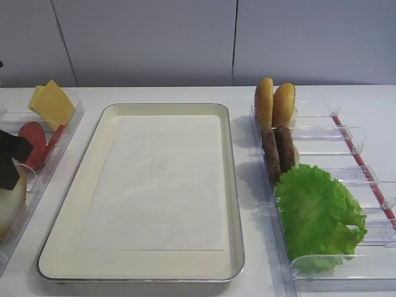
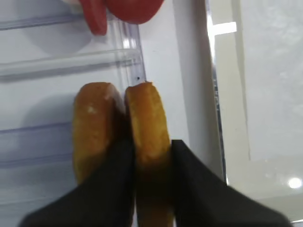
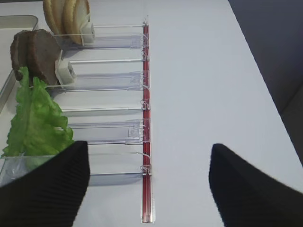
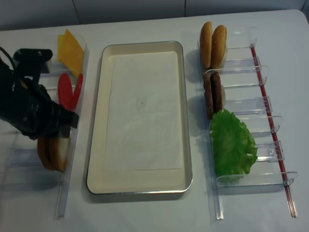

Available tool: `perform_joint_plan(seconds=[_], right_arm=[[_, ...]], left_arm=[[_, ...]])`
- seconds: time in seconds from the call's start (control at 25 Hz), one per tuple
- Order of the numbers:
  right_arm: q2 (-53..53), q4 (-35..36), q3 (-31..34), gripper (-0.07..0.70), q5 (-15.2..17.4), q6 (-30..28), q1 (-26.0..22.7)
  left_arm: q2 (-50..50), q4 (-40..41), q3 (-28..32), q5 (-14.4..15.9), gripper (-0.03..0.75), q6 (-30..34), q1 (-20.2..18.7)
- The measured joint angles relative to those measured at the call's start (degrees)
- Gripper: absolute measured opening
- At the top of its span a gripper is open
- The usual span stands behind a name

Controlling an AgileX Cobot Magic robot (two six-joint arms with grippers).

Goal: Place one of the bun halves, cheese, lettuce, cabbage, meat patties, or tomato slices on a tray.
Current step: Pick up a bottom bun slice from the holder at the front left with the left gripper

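Two bun halves stand on edge in the left clear bin (image 4: 63, 193). My left gripper (image 2: 151, 144) comes down over the right-hand bun half (image 2: 146, 118), with one black finger pressed against each of its flat sides. From overhead the left arm (image 4: 29, 111) covers the tops of those buns (image 4: 53, 153). The cream tray (image 4: 99, 121) lies in the middle, its paper liner bare. Cheese (image 4: 70, 46) and tomato slices (image 4: 65, 89) sit in the same left bin. Meat patties (image 4: 212, 94) and lettuce (image 4: 231, 142) are in the right bin. My right gripper (image 3: 149, 149) hangs open over bare table. No cabbage is in view.
Two orange-brown domed buns (image 4: 212, 38) stand at the far end of the right bin, whose clear dividers and red strip (image 3: 146, 118) run along the table. The tray's raised rim (image 1: 232, 185) lies between the two bins.
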Motion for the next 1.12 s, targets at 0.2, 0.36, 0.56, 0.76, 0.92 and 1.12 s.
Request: perform_joint_plan(seconds=[0.2, 0.36, 0.56, 0.76, 0.92, 1.12], right_arm=[[0.0, 0.0, 0.0, 0.561, 0.0, 0.0, 0.0], [0.0, 0.0, 0.0, 0.561, 0.0, 0.0, 0.0], [0.0, 0.0, 0.0, 0.561, 0.0, -0.1, 0.0], [0.0, 0.0, 0.0, 0.561, 0.0, -0.1, 0.0], [0.0, 0.0, 0.0, 0.554, 0.0, -0.1, 0.0], [0.0, 0.0, 0.0, 0.529, 0.0, -0.1, 0.0]], left_arm=[[0.0, 2.0, 0.0, -0.3, 0.159, -2.7, 0.0], [0.0, 2.0, 0.0, -0.3, 0.158, -3.0, 0.0], [0.0, 2.0, 0.0, -0.1, 0.158, -3.1, 0.0], [0.1, 2.0, -0.9, 1.3, 0.158, -3.1, 0.0], [-1.3, 2.0, -2.3, 2.7, 0.158, -3.1, 0.0], [-4.5, 1.1, -4.9, 4.2, 0.158, -3.1, 0.0]])
